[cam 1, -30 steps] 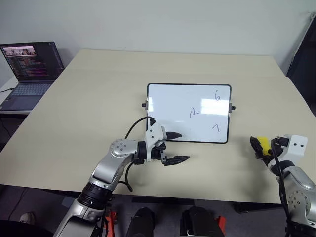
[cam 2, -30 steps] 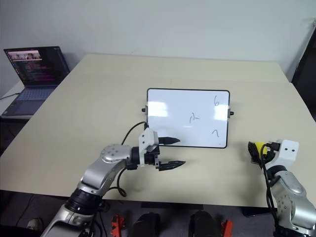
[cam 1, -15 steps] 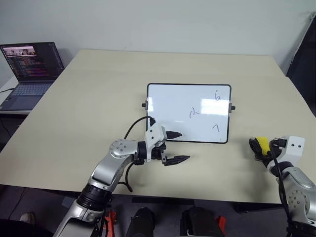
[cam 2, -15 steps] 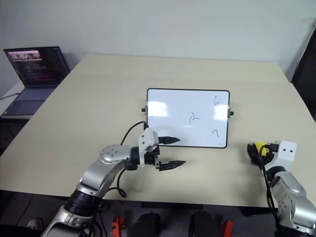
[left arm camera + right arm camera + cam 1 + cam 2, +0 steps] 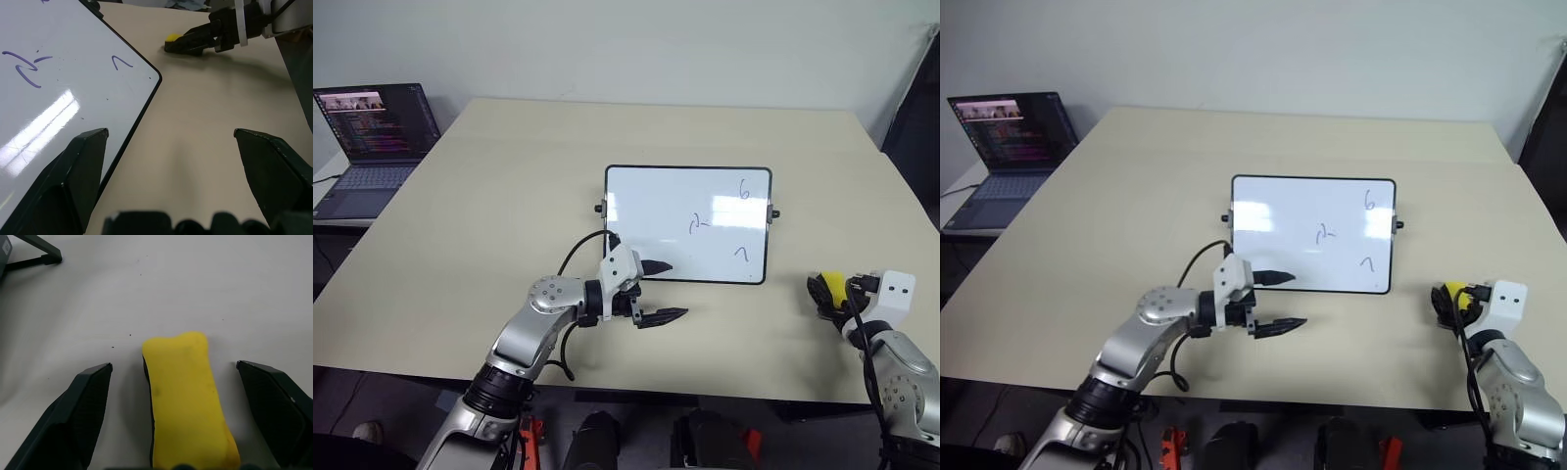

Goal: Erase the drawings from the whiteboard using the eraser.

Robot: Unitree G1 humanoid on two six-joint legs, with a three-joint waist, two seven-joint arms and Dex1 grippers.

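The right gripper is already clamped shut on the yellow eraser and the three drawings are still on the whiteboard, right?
Not quite: the right wrist view shows the right gripper open, the eraser lying between its fingers, ungripped. The drawings are still on the whiteboard.

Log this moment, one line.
right claw: open, straddling small yellow block eraser | left claw: open at white glossy whiteboard edge | dark marker drawings: unerased

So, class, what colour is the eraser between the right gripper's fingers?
Bright yellow; the eraser shows best in the right wrist view.

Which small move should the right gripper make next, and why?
Probably close the right gripper on the eraser: its fingers stand open with the yellow block lying on the table between them, ungripped, and the drawings remain on the whiteboard.
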